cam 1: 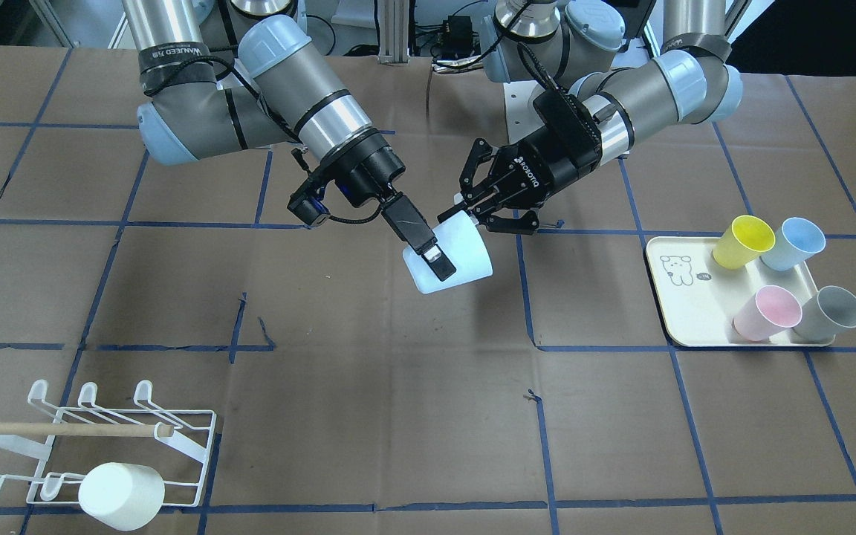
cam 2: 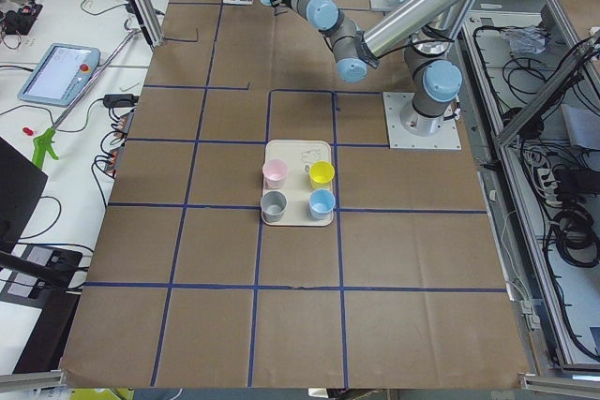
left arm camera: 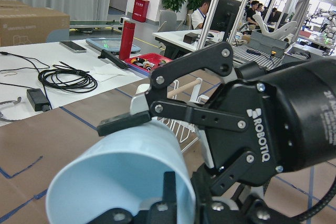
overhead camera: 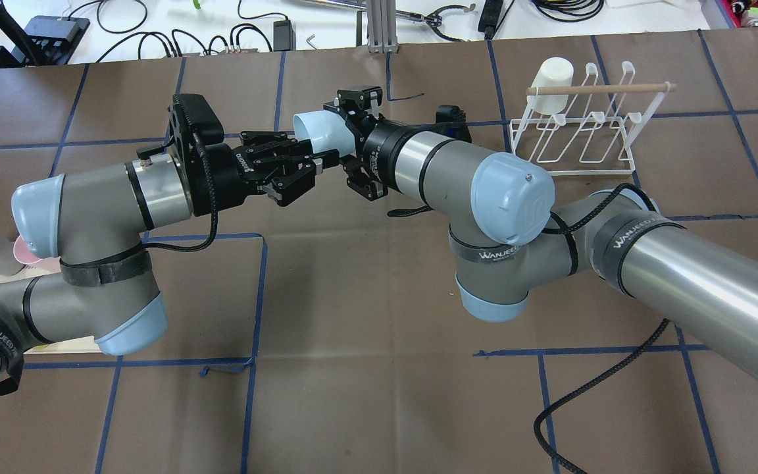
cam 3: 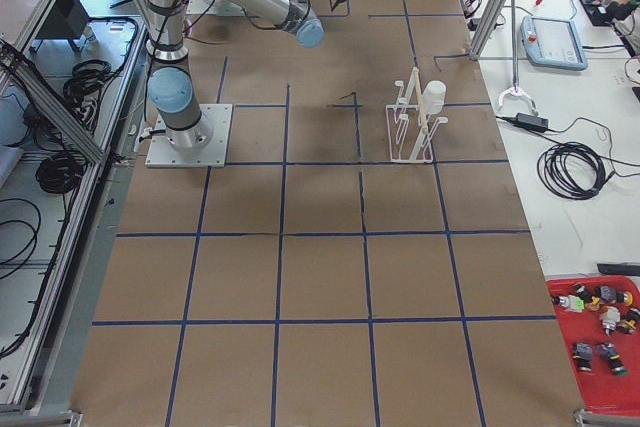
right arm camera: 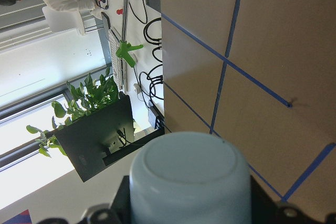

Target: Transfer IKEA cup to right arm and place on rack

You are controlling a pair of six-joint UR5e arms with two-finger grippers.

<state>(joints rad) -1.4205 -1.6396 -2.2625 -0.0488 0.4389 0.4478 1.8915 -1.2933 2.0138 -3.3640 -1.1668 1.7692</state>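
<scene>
Currently, the table [overhead camera: 366,395] is flat brown paper gridded with blue tape [overhead camera: 252,296]; cable-strewn white benches [overhead camera: 155,26] lie beyond. The smooth, tapered pale-blue cup [cam 1: 469,256] hangs mid-table, clamped by the right gripper [cam 1: 439,260]. The left gripper [cam 1: 472,210] stands spread at its rim. The white wire rack [overhead camera: 573,141] sits far right.

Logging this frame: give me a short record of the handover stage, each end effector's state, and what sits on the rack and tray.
stage: handover in mid-air, pale blue cup between the two arms
right end effector: shut on the cup's wall
left end effector: at the cup's rim, one finger inside the mouth in the wrist view; grip cannot be told
rack: one white cup on a corner prong
tray: yellow cup, sky-blue cup, pink cup, grey cup
</scene>
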